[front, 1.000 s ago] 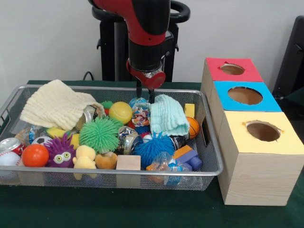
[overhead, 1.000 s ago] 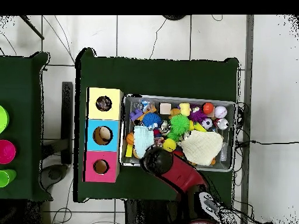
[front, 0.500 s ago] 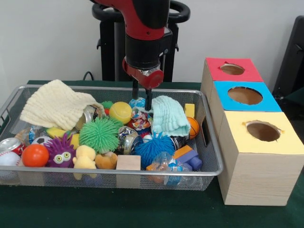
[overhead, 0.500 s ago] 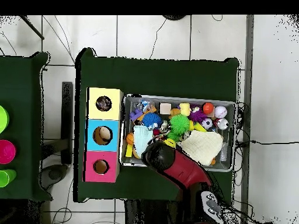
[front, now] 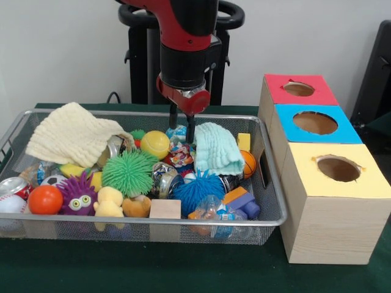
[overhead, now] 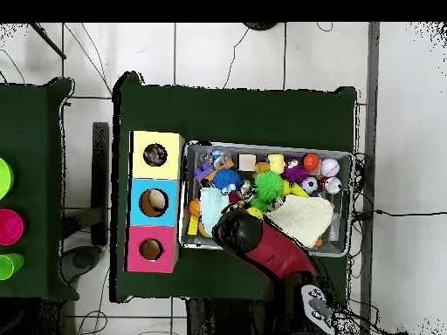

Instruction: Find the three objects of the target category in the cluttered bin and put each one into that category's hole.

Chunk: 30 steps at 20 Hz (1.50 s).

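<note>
A: Bin (front: 272,177) of wire mesh sits on the green table (front: 183,271), crammed full. Cream cloth (front: 73,134) heaped at far left, mint cloth (front: 215,149) toward far right.

B: Gripper?

A: Gripper (front: 182,125) hangs over the far middle of the bin, two dark fingers (front: 191,127) pointing down, fully open, nothing clamped. Tips are just above a crumpled printed wrapper (front: 181,149), between the yellow ball (front: 155,144) and the mint cloth. Contact — cannot tell.

B: Boxes?

A: Right of the bin, three in a row, each with a round hole: yellow box (front: 336,201) nearest, blue box (front: 314,125) in the middle, red box (front: 298,90) farthest.

B: Other clutter?

A: Green spiky ball (front: 127,173), blue spiky ball (front: 198,189), purple monster (front: 77,194), orange ball (front: 45,199), wooden block (front: 165,209) near the front wall.
</note>
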Tool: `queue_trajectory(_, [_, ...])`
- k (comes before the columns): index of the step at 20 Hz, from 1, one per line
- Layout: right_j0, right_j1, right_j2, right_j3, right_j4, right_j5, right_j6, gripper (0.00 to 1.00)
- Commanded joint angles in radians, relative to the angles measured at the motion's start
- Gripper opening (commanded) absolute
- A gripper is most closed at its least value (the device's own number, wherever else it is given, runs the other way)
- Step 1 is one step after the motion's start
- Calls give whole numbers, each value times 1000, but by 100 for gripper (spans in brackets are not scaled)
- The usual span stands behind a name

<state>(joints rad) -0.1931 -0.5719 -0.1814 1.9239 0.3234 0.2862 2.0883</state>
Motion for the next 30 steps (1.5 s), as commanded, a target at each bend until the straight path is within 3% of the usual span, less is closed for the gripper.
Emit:
queue_trajectory(1, [-1,12,47,-101,34,88,152,100])
queue_trajectory(10, [-14,59,68,-131,37,43,148,100])
queue_trajectory(30, [3,83,72,-128,45,9,167,100])
